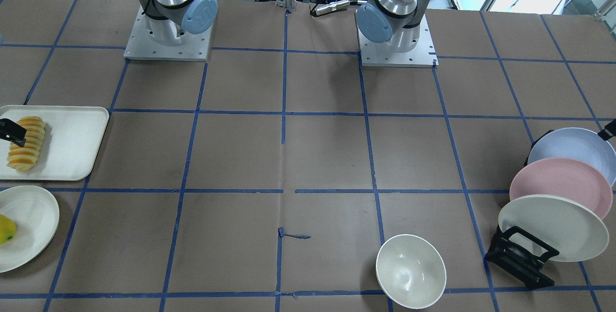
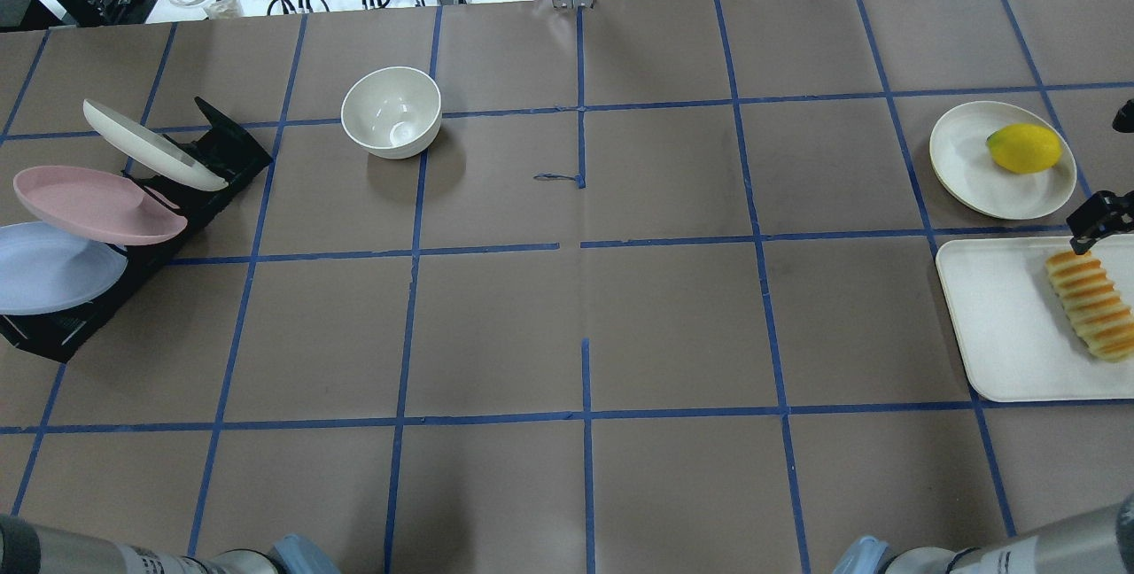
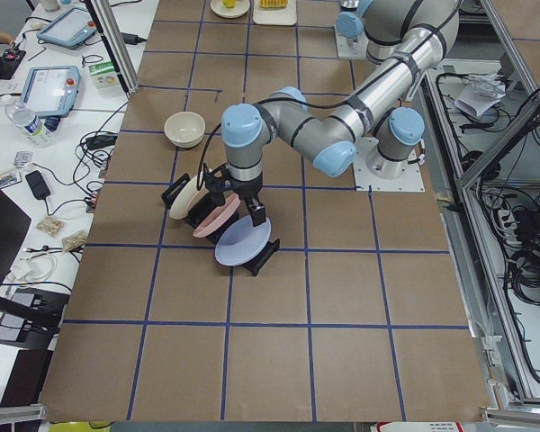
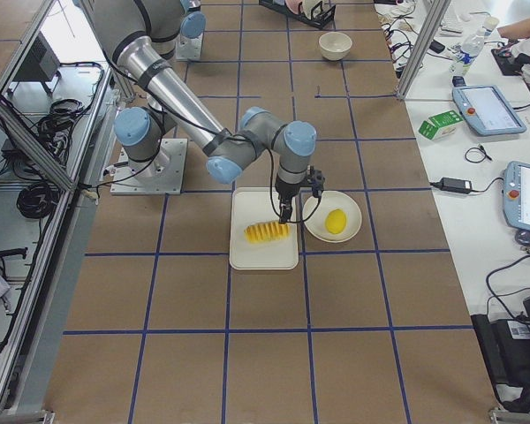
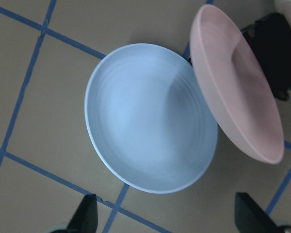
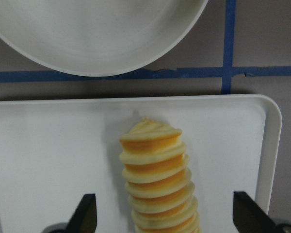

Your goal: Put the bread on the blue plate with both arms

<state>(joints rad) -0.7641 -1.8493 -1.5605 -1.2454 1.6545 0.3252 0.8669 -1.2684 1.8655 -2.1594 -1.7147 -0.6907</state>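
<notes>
The bread (image 2: 1088,304) lies on a white tray (image 2: 1001,335) at the table's right end. My right gripper (image 6: 167,218) is open just above it, one finger on each side of the loaf (image 6: 157,179); it also shows in the overhead view (image 2: 1094,220). The blue plate (image 2: 49,268) leans in the nearest slot of a black rack (image 2: 221,153) at the left end. My left gripper (image 5: 167,218) is open and empty, hovering over the blue plate's (image 5: 145,116) near rim, apart from it.
A pink plate (image 2: 89,202) and a cream-white plate (image 2: 151,144) stand behind the blue one in the rack. A white bowl (image 2: 392,111) sits on the far side of the table. A yellow-green fruit (image 2: 1025,149) lies on a white plate (image 2: 966,166) beside the tray.
</notes>
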